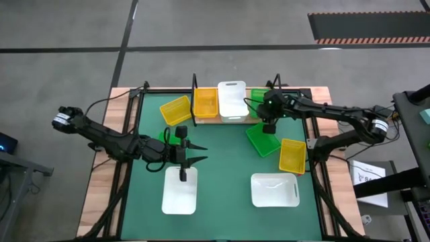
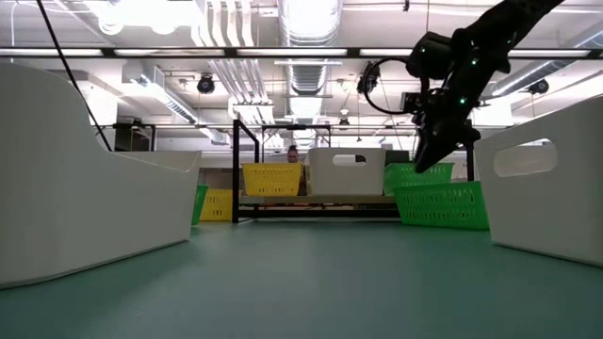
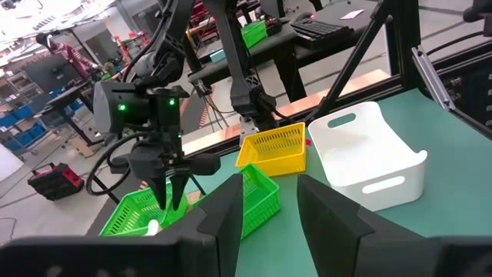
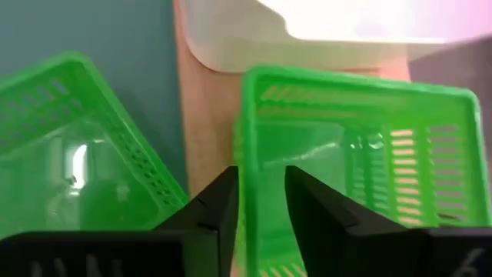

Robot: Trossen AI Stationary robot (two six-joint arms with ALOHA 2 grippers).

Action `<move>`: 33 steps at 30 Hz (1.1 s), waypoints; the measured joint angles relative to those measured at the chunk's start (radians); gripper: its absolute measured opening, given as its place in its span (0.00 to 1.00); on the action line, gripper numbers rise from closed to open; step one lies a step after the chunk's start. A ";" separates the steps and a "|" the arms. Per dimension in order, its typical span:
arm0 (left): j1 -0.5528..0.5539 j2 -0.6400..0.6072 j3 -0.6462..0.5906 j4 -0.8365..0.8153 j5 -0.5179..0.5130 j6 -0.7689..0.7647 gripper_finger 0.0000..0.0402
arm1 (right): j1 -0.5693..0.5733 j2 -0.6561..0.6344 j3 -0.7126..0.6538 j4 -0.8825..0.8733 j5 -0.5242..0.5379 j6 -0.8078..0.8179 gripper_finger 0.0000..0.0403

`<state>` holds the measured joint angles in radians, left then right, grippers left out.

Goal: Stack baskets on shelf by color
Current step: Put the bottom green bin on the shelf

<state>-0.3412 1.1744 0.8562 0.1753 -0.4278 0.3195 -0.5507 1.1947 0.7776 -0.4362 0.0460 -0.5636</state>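
Baskets are seen from above scattered over the green tabletop (image 1: 222,195), with a yellow basket (image 1: 205,102), a white basket (image 1: 232,99) and a green basket (image 1: 259,95) lined up on the wooden shelf (image 1: 232,119). The right hand (image 1: 269,126) is positioned at the shelf's right end, above a second green basket (image 1: 263,139). The left hand (image 1: 199,153) is held partly open and empty near another white basket (image 1: 180,190).

In the low view, the right hand (image 2: 431,155) is lowered onto the green baskets (image 2: 441,202).

In the right wrist view, the fingers (image 4: 217,201) are set narrowly apart astride a green basket's rim (image 4: 244,154).
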 joint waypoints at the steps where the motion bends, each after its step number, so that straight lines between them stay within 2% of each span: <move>1: 0.000 0.000 0.000 0.000 0.000 0.000 0.27 | 0.000 -0.002 0.000 -0.003 0.001 0.000 0.27; 7: 0.000 0.000 0.000 0.000 0.000 0.000 0.27 | 0.001 -0.020 0.032 -0.047 0.000 0.049 0.31; 12: 0.000 0.000 0.000 0.000 0.000 0.008 0.27 | 0.022 -0.027 0.121 -0.068 0.002 0.120 0.30; 15: 0.000 -0.009 0.000 -0.005 -0.003 0.088 0.27 | 0.049 -0.006 0.204 -0.102 0.002 0.125 0.26; 19: 0.003 -0.049 0.004 -0.006 -0.075 0.171 0.27 | 0.070 0.053 0.326 -0.251 0.004 0.173 0.18; 24: 0.006 -0.088 -0.001 -0.094 -0.105 0.151 0.27 | 0.053 0.152 0.436 -0.315 0.081 0.152 0.06; 26: 0.005 -0.099 -0.002 -0.120 -0.104 0.131 0.27 | 0.033 0.209 0.485 -0.332 0.080 0.133 0.03; 29: 0.005 -0.119 -0.013 -0.144 -0.104 0.109 0.27 | 0.002 0.304 0.577 -0.433 0.023 0.115 0.02; 33: 0.005 -0.150 -0.061 -0.167 -0.105 0.106 0.27 | -0.013 0.400 0.695 -0.658 -0.116 0.120 0.02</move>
<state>-0.3359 1.0247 0.7956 0.0083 -0.5323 0.4258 -0.5632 1.5943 1.4724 -1.0941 -0.0697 -0.4434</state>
